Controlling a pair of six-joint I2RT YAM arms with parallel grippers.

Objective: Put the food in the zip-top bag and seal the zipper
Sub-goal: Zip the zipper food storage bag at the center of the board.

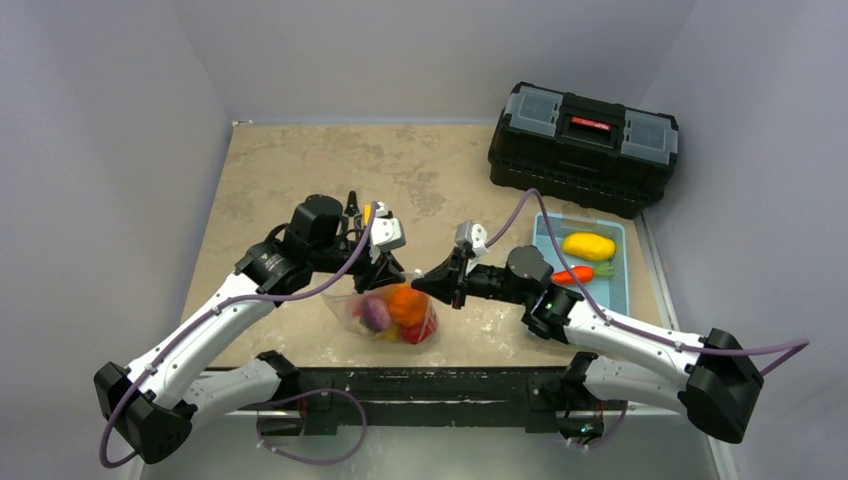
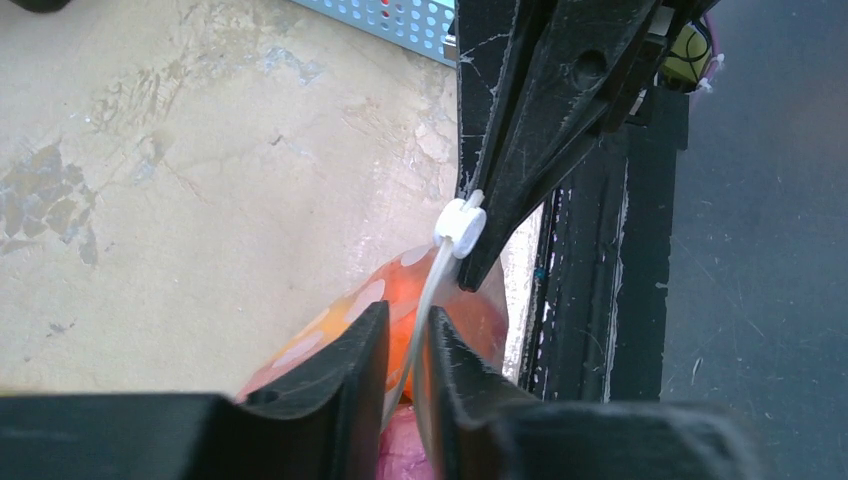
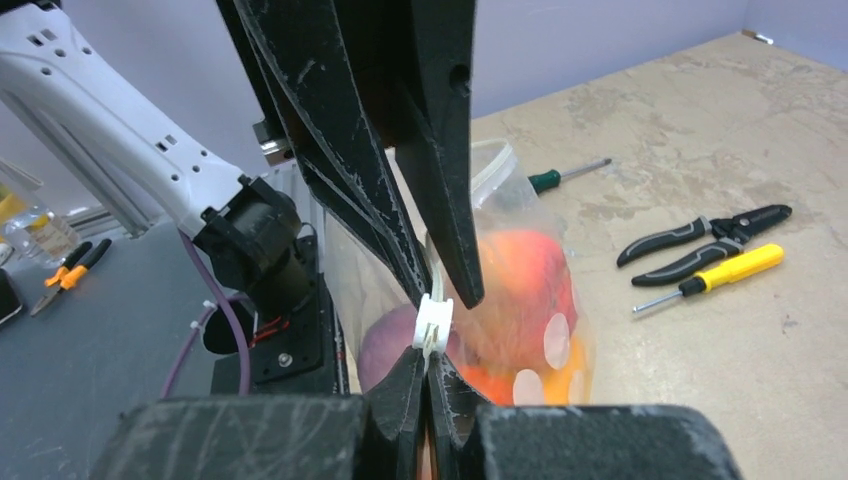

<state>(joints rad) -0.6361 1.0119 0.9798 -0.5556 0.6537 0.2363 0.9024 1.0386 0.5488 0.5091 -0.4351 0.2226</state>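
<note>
Clear crinkly zip-top bag (image 3: 505, 180) sits near table's front edge, btwn both grippers, w/ a round orange food piece (image 1: 405, 303), a purple one (image 1: 375, 314) and a red one (image 1: 421, 330) inside. Light-blue plastic tray (image 1: 618, 292) at right holds a glossy yellow piece (image 1: 588, 245) and an orange carrot-shaped piece (image 1: 572, 275) w/ green top. R gripper (image 3: 425, 358) is clamped on the bag's white zipper strip (image 2: 425, 290), just by its small white slider (image 2: 460, 225). L gripper (image 2: 405, 325) has fingers slightly apart, straddling the same strip; can't tell if pads touch it. Table (image 1: 300, 170) is beige, mottled, stone-look; walls (image 1: 420, 50) plain grey. Black hard-plastic toolbox (image 1: 583, 148) w/ grey latches at far right. Black-handled pliers (image 3: 700, 240), yellow-handled screwdriver (image 3: 715, 272) and green-handled screwdriver (image 3: 565, 175) lie on the table.
</note>
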